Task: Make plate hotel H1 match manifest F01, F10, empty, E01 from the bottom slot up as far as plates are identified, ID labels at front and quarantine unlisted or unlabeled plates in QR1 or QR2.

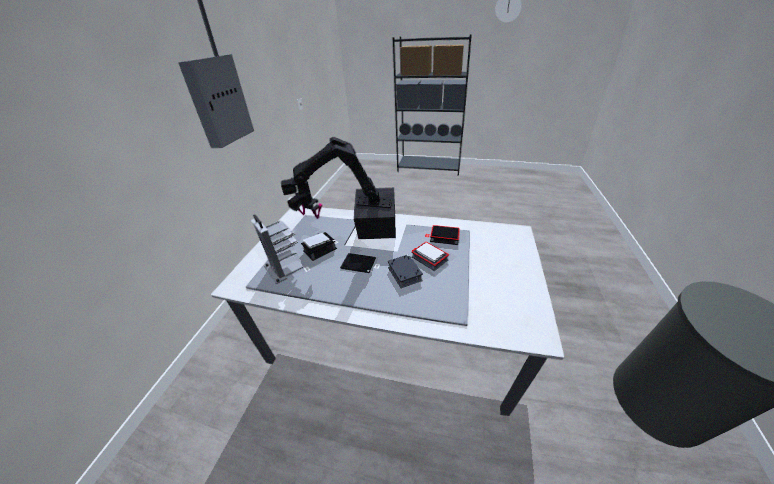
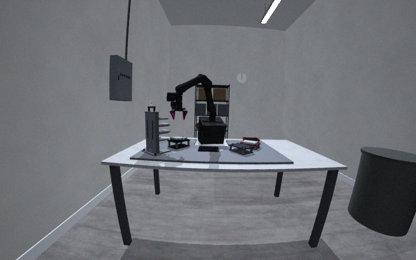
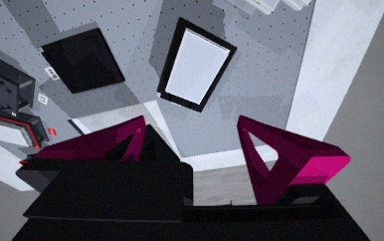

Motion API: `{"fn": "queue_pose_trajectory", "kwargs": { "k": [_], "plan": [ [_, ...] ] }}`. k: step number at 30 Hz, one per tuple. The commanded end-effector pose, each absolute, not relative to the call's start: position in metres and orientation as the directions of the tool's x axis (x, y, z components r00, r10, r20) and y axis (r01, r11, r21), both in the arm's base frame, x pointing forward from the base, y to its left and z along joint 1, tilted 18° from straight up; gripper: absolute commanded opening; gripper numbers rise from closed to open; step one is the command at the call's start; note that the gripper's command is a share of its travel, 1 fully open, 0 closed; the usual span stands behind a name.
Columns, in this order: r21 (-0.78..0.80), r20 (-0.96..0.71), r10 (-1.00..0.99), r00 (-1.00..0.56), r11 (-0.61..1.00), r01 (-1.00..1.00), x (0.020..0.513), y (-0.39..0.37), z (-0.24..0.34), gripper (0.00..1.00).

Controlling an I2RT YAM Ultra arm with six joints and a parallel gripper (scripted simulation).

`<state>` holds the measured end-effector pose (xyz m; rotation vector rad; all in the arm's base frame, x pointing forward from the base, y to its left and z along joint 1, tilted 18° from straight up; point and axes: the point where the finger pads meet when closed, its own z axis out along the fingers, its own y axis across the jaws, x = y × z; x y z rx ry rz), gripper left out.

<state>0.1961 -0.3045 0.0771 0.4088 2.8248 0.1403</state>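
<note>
- One hotel (image 2: 152, 131) stands below the gripper and to its left in the exterior view, near but not touching. Its four shelves face the arm. What the slots hold and any labels are too small to read, so the audit of H1 cannot be judged done.
- One gripper (image 2: 178, 115) hangs high over the mat (image 1: 342, 291), about level with the hotel's top. Its fingers are spread to full width with nothing between them.
- One white-topped plate (image 3: 195, 64) lies flat on a black nest (image 1: 317, 249), directly below the gripper and slightly ahead of it, well clear of the fingers. This is judged to be the plate waiting on L1. Its move into a slot is not yet done and looks like the likely step in hand.
- One flat black pad (image 1: 357, 262) lies farther from the gripper, on the side away from the hotel. No plate is seen on it.
- One raised dark nest (image 1: 405, 269) comes next outward, also bare of any white plate.
- Two red-rimmed nests lie farthest from the gripper. The nearer (image 1: 429, 253) carries a white-topped plate; the farther (image 1: 444, 232) shows dark and appears free. One quarantine place is therefore taken and one is left.
</note>
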Motion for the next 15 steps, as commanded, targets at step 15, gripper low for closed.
{"fn": "queue_pose_trajectory", "kwargs": {
  "k": [15],
  "plan": [
    [0.216, -0.220, 0.607, -0.763, 0.794, 0.569, 0.1952, -0.3113, 0.0822, 1.00]
  ]
}}
